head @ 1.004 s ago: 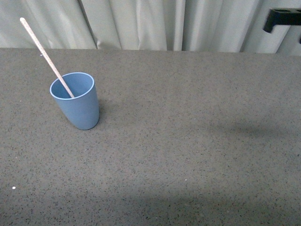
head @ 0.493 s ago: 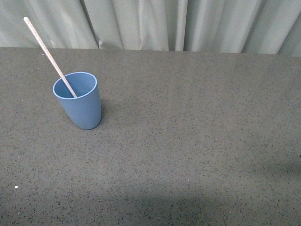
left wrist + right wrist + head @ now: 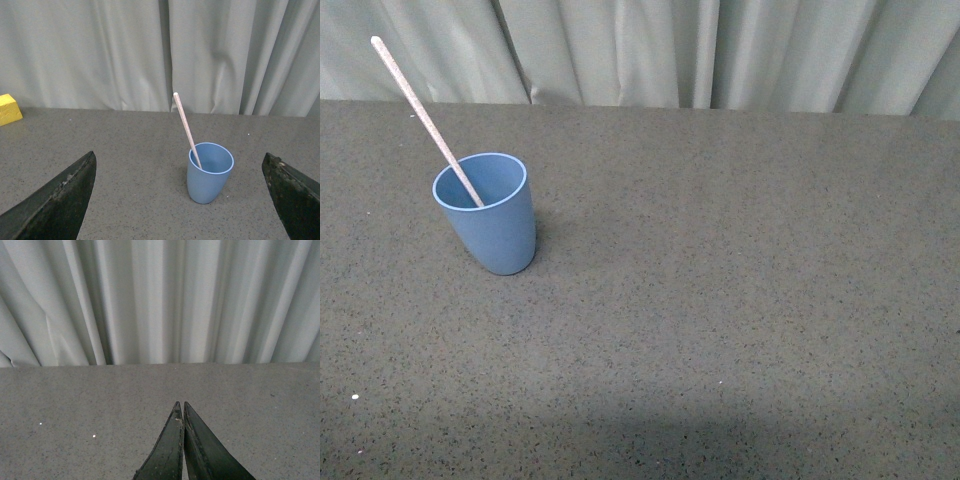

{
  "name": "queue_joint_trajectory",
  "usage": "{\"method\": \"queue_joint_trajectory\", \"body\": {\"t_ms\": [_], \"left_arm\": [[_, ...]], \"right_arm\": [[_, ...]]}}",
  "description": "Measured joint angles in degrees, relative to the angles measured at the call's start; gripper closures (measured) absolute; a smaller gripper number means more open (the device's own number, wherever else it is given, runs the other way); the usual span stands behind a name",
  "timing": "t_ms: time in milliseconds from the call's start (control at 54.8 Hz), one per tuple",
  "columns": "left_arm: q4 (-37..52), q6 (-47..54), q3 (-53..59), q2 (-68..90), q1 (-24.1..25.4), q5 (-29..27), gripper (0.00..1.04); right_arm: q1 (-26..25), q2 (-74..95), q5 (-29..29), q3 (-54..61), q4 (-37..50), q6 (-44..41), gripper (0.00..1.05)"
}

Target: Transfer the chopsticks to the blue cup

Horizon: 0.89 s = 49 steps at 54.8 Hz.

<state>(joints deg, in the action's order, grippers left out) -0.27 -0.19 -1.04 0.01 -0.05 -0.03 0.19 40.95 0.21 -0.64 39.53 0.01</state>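
The blue cup (image 3: 490, 215) stands upright on the grey table at the left. One cream-white chopstick (image 3: 420, 110) stands inside it, leaning up and to the left over the rim. Neither arm shows in the front view. In the left wrist view the cup (image 3: 209, 175) and chopstick (image 3: 185, 125) lie ahead of my left gripper (image 3: 180, 192), which is wide open and empty, well short of the cup. My right gripper (image 3: 181, 407) is shut and empty above bare table, with the cup out of its view.
A pale curtain (image 3: 650, 50) hangs along the table's far edge. A yellow block (image 3: 9, 109) sits on the table at the edge of the left wrist view. Small white specks lie on the table near its front left.
The dark arm part at the upper right a second ago has left the front view. The cup and chopstick have not moved on the table.
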Motion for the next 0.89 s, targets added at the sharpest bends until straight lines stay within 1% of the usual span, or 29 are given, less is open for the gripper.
{"method": "queue_joint_trajectory", "body": {"t_ms": [347, 675, 895], "left_arm": [[0.0, 0.0, 0.0, 0.0, 0.0, 0.0, 0.07], [0.0, 0.0, 0.0, 0.0, 0.0, 0.0, 0.07], [0.0, 0.0, 0.0, 0.0, 0.0, 0.0, 0.07]], "right_arm": [[0.0, -13.0, -0.1, 0.4, -11.8, 0.0, 1.04], [0.0, -22.1, -0.1, 0.4, -20.5, 0.0, 1.04], [0.0, -26.1, -0.1, 0.4, -24.4, 0.0, 1.04]]}}
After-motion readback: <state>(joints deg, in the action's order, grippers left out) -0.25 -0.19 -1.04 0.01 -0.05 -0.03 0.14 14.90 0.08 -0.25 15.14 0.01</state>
